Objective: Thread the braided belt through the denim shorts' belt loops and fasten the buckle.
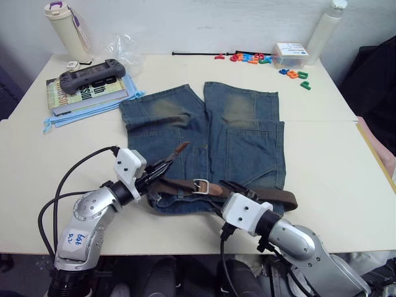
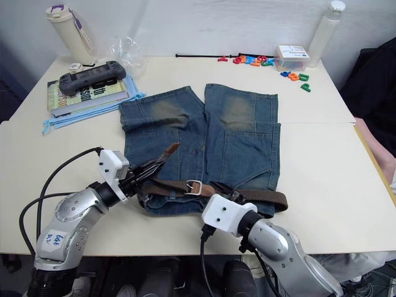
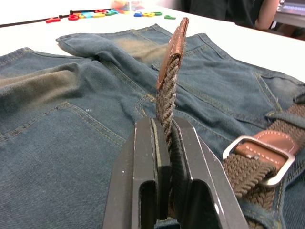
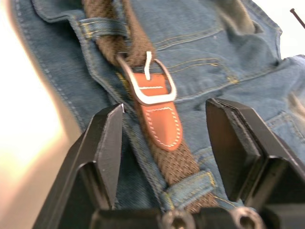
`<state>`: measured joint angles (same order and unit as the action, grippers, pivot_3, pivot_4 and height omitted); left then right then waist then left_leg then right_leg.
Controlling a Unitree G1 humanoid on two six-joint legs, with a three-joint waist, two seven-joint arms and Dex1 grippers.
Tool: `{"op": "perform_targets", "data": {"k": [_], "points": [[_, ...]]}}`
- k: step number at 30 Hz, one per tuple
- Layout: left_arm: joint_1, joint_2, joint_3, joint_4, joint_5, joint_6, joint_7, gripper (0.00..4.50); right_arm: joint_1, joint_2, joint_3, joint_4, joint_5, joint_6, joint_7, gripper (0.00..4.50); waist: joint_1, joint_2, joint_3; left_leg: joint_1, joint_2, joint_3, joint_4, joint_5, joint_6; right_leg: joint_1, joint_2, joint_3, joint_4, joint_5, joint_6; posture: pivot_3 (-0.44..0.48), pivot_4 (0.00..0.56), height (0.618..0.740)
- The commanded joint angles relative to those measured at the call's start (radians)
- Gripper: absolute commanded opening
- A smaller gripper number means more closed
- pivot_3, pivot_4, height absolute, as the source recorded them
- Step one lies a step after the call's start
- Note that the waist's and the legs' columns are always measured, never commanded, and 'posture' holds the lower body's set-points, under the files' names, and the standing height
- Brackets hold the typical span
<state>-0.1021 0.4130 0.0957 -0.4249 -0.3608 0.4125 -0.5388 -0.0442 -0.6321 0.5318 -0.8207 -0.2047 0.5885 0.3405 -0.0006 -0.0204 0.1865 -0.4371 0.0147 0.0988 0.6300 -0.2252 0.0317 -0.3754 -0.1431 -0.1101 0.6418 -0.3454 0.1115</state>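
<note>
The denim shorts lie flat mid-table, waistband toward the front edge. The braided belt runs along that waistband, passing under belt loops on both sides of the buckle. My left gripper is shut on the belt's free end, which stands up from the fingers to a leather tip. The silver buckle rests on the waistband between the two grippers. My right gripper is open just above the belt, one finger on each side of the leather tab behind the buckle.
At the back left, a grey game controller sits on a book over a light blue cloth, beside a bottle and a clear bag. Coloured letters, a small box, a thin black cord and another bottle line the back edge.
</note>
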Motion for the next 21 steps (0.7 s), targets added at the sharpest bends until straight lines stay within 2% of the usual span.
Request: {"op": "perform_targets", "data": {"k": [1,8,19,20,21], "points": [[-0.009,0.001,0.012,-0.025,-0.021,-0.001,0.007,0.0,-0.003,0.018,0.009,0.012,-0.068,-0.021,-0.002,3.01,0.0,0.0,0.0,0.0,0.0,0.0,0.0,0.0,0.0,0.0,0.0,0.0,0.0,0.0,0.0,0.0,0.15,0.706],[-0.002,-0.001,0.009,-0.033,-0.02,0.003,0.021,0.0,-0.014,0.049,0.01,0.067,-0.174,-0.026,-0.006,3.01,0.0,0.0,0.0,0.0,0.0,0.0,0.0,0.0,0.0,0.0,0.0,0.0,0.0,0.0,0.0,0.0,0.15,0.706],[-0.001,0.006,-0.023,-0.015,0.02,-0.011,0.022,0.0,-0.016,0.113,-0.007,0.092,-0.234,-0.091,0.019,3.01,0.0,0.0,0.0,0.0,0.0,0.0,0.0,0.0,0.0,0.0,0.001,0.0,0.0,0.0,0.0,0.0,0.15,0.706],[0.001,0.005,-0.026,-0.013,0.023,-0.014,0.022,0.0,-0.013,0.116,-0.011,0.095,-0.236,-0.086,0.022,2.53,0.0,0.0,0.0,0.0,0.0,0.0,0.0,0.0,0.0,0.0,0.001,0.0,0.001,0.0,0.0,0.0,0.15,0.706],[0.002,0.004,-0.028,-0.011,0.025,-0.017,0.022,0.0,-0.01,0.12,-0.014,0.097,-0.239,-0.084,0.024,2.31,0.0,0.0,0.0,0.0,0.0,0.0,0.0,0.0,0.0,0.0,0.001,0.0,0.001,0.0,0.0,0.0,0.15,0.706]]}}
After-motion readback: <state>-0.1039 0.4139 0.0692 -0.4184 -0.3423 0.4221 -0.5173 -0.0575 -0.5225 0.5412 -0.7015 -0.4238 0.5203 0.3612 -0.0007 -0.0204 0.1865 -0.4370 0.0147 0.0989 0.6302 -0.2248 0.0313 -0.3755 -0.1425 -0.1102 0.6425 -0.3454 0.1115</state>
